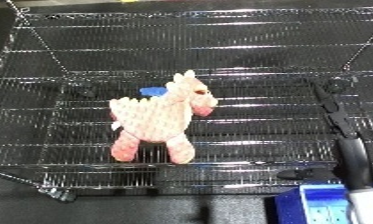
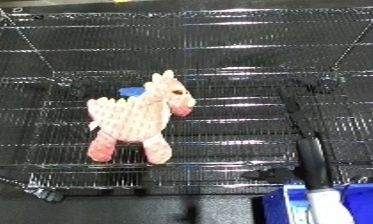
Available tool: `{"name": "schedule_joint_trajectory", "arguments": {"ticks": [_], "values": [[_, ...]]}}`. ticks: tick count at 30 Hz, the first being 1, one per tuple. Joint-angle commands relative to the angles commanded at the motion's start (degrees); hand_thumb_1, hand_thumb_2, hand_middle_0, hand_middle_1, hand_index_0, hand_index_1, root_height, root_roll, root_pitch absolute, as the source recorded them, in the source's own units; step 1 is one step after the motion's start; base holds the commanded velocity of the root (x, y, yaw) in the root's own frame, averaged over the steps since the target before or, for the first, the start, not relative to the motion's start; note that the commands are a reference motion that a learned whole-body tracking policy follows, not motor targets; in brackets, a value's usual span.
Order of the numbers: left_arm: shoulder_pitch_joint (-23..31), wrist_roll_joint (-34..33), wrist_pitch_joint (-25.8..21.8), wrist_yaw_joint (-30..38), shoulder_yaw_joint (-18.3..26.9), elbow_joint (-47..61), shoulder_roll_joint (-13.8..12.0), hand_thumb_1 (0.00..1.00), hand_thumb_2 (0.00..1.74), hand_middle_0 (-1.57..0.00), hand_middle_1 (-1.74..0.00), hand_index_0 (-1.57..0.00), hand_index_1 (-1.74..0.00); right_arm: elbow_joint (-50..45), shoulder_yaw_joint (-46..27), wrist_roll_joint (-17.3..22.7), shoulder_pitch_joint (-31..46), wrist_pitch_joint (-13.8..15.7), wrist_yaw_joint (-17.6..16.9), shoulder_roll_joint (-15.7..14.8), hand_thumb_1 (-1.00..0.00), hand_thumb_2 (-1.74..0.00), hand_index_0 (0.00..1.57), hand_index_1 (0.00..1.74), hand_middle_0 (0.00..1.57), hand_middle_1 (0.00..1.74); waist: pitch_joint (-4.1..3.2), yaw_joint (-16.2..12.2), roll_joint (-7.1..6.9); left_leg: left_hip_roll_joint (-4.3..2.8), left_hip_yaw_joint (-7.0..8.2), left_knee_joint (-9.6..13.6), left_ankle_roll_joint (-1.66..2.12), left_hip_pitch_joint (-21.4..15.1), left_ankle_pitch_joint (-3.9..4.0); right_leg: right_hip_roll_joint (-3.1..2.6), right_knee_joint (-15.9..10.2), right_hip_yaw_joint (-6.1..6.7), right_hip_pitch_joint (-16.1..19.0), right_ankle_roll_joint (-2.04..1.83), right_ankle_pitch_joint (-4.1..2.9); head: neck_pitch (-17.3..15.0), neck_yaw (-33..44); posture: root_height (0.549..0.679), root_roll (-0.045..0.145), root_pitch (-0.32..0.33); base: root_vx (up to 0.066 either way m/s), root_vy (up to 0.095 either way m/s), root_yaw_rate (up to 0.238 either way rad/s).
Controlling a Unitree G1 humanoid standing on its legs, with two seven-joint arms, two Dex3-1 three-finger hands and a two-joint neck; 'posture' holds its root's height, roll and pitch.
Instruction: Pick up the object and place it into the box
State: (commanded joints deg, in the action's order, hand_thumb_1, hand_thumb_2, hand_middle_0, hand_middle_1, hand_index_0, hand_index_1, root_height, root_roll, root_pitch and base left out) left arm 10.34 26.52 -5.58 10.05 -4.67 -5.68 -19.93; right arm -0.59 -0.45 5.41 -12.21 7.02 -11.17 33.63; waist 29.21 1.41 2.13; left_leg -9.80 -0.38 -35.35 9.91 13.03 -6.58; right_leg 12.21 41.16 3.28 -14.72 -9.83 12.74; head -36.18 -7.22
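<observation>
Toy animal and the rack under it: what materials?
Toy animal: looks like soft plush or knitted fabric, cream with pink feet and snout, bumpy matte surface. Rack: thin metal wire, probably chrome or steel; bright glints along the rods.

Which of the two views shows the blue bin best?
The left eye view: the blue bin shows its corner and a pale panel at the lower right. The right eye view shows about the same corner, partly crossed by the robot's right forearm.

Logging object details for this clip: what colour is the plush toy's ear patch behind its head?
Blue, on the cream-and-pink plush toy; clearest in the left eye view.
</observation>
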Motion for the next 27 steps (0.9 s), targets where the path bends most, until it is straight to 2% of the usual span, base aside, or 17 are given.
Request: {"name": "schedule_joint_trajectory", "arguments": {"ticks": [7,12,17,27], "values": [[0.23,1.41,-0.33,0.03,-1.55,-0.33,-1.18,1.0,1.74,-1.57,-1.74,-1.57,-1.74,2.02,6.55,0.14,-8.08,-0.59,1.3,3.26,0.0,0.0,0.0,0.0,0.0,0.0,0.26,1.88,0.37,0.37,-0.61,-0.9,0.01,0.79,-0.34,0.35,0.62,-0.3,-0.43,-0.19,-0.07,0.19,-0.92,0.628,0.052,-0.221,0.01,0.016,0.06],[-0.19,1.84,-0.92,0.18,-2.93,-0.98,-2.12,1.0,1.74,-1.57,-1.74,-1.57,-1.74,6.41,13.64,-0.38,-15.85,-0.87,1.97,3.92,0.0,0.0,0.0,0.0,0.0,0.0,0.57,3.9,0.67,0.71,-1.41,-2.27,-0.16,2.13,-0.82,0.59,0.95,-0.46,-1.11,-0.27,-0.31,0.88,-2.1,0.626,0.046,-0.213,0.01,0.011,0.045],[-1.05,2.09,-1.75,0.4,-4.1,-1.23,-3.38,1.0,1.74,-1.57,-1.74,-1.57,-1.74,11.52,19.56,0.07,-23.17,-0.91,2.12,4.3,0.0,0.0,0.0,0.0,0.0,0.0,0.58,5.86,0.97,1.12,-2.14,-2.98,-0.32,4.28,-0.86,1.1,0.98,-0.8,-2.61,-0.48,-0.88,3.11,-3.5,0.625,0.038,-0.191,0.0,0.011,0.099],[-1.97,2.48,-2.98,0.59,-5.46,-1.3,-5.57,1.0,1.74,-1.57,-1.74,-1.57,-1.74,22.08,28.05,1.05,-36.21,-1.06,2.3,5.28,0.0,0.0,0.0,0.0,0.0,0.0,0.58,9.12,1.31,1.75,-3.54,-4.48,-0.53,7.88,-1.09,1.51,1.28,-1.36,-5.04,-0.47,-1.38,5.17,-5.47,0.623,0.024,-0.151,0.005,0.013,0.069]]}}
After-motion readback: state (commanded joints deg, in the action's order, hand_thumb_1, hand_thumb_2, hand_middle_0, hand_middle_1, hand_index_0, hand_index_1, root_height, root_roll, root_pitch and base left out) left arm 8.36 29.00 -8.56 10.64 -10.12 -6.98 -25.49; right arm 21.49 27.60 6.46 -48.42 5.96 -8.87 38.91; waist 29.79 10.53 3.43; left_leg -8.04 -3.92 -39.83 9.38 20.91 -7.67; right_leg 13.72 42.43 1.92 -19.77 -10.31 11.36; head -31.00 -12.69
